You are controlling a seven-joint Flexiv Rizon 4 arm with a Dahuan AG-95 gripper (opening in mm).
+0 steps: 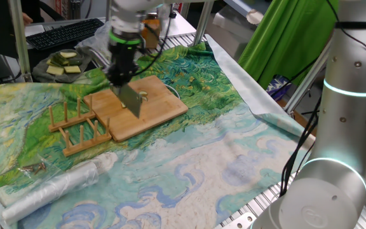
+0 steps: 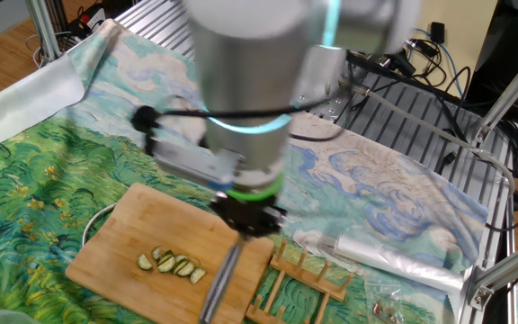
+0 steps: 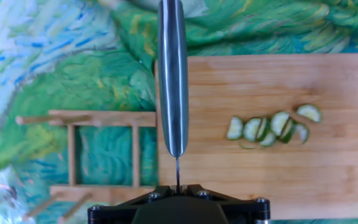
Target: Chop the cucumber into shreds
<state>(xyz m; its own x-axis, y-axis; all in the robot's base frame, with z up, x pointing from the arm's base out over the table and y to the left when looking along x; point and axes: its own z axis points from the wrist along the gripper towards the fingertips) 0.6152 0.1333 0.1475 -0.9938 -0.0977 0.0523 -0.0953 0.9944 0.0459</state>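
Several small cucumber slices, dark green skin and pale flesh, lie in a short row on the wooden cutting board. They also show in the other fixed view and, partly hidden by the blade, in one fixed view. My gripper is shut on a knife, whose steel blade points away from the hand. The blade hangs over the board's left edge, to the left of the slices and apart from them. In one fixed view the gripper holds the blade tilted above the board.
A wooden dish rack stands beside the board on the painted cloth. A plate with larger pale cucumber slabs sits at the back left near a keyboard. Crumpled clear plastic lies at the front left.
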